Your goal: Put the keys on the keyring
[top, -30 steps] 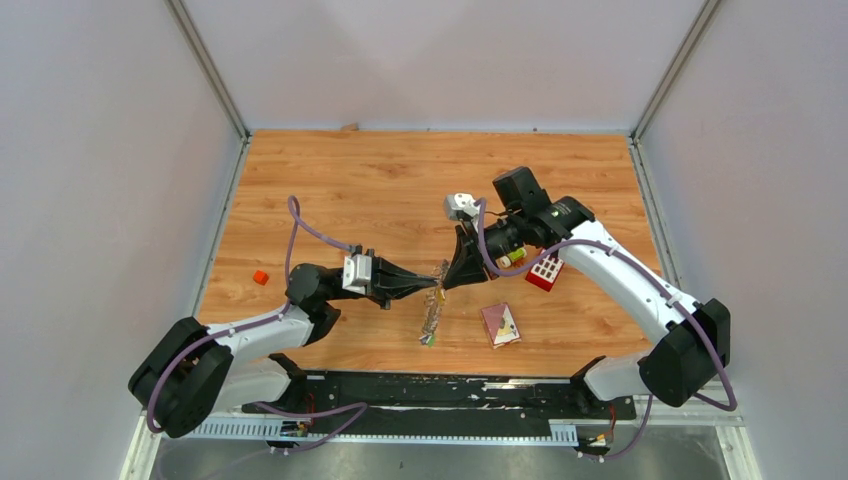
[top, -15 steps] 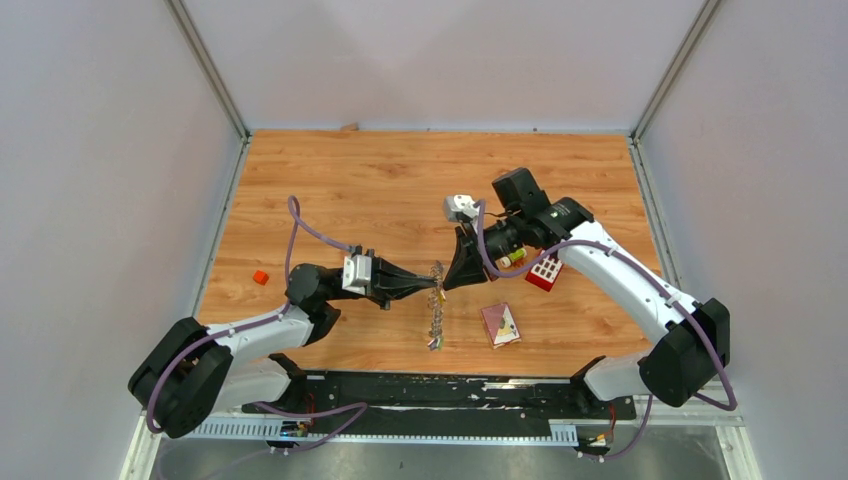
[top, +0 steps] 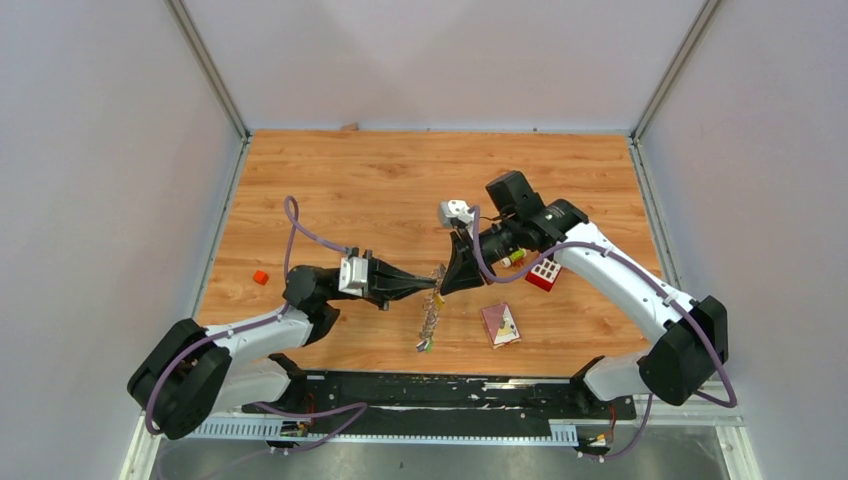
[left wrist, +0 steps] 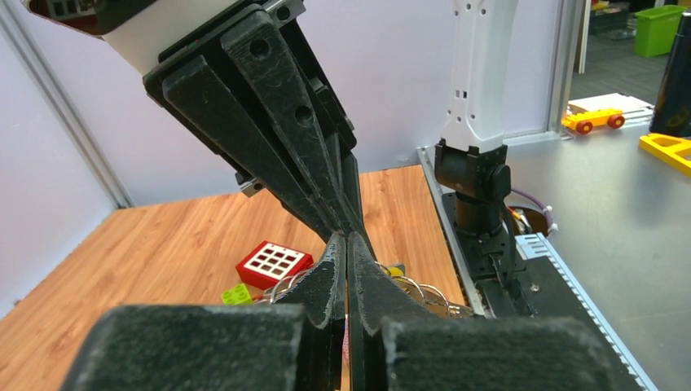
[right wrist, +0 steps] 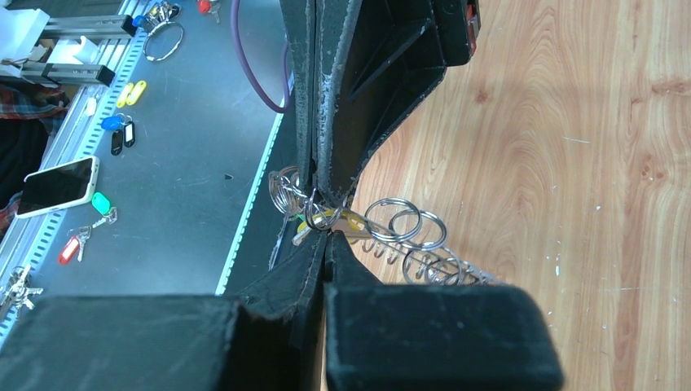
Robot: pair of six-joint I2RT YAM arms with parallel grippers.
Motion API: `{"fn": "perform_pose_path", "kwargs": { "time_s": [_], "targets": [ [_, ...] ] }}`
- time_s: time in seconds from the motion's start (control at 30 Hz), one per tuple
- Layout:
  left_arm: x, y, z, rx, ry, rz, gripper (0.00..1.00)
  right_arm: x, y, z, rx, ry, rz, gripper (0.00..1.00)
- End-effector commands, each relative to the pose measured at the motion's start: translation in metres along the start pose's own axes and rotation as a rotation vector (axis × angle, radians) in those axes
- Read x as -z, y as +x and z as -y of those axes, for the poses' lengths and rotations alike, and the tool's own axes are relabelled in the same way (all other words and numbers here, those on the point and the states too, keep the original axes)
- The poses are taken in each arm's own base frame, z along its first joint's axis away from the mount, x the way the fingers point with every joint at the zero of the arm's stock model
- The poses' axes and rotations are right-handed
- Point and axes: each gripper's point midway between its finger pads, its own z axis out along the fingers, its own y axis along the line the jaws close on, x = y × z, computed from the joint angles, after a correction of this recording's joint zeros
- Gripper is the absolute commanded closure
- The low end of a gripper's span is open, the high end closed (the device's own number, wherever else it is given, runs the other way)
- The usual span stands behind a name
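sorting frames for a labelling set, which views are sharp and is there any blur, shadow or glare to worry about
Top external: even light, sharp, only soft shadows under the arms, though the keyring is tiny. Left wrist: dark fingers fill the foreground and hide most of it; red block clear. Right wrist: keyring crisp, wood brightly lit, no harsh glare.

The right arm (top: pixel 600 262) has slid a little to the left and toward the near edge. Its wrist camera (top: pixel 456 212) now sits lower and further left over the tabletop (top: pixel 350 180). The left arm (top: pixel 300 290) has drawn back slightly the same way. The spot where the left tool (top: pixel 434 284) and right tool (top: pixel 441 289) meet has therefore shifted a touch left. The keyring (top: pixel 430 318) dangling there has swung. Its lower end hung nearly straight half a second ago and now slants left again, ending slightly nearer the edge.
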Motion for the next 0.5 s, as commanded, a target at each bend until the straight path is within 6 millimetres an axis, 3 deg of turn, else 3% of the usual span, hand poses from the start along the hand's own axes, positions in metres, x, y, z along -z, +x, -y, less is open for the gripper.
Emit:
{"fn": "perform_pose_path", "kwargs": {
  "time_s": [0.0, 0.3, 0.47],
  "targets": [
    [-0.003, -0.023, 0.005, -0.072, 0.021, 0.067, 1.00, -0.006, -0.006, 0.001, 0.079, -0.031, 0.021, 1.00],
    [-0.003, -0.019, 0.007, -0.067, 0.027, 0.058, 1.00, -0.004, -0.015, -0.001, 0.139, -0.017, 0.040, 1.00],
    [-0.002, -0.020, 0.004, -0.069, 0.012, 0.058, 1.00, 0.004, -0.017, -0.003, 0.189, 0.036, 0.014, 0.80]
  ]
}}
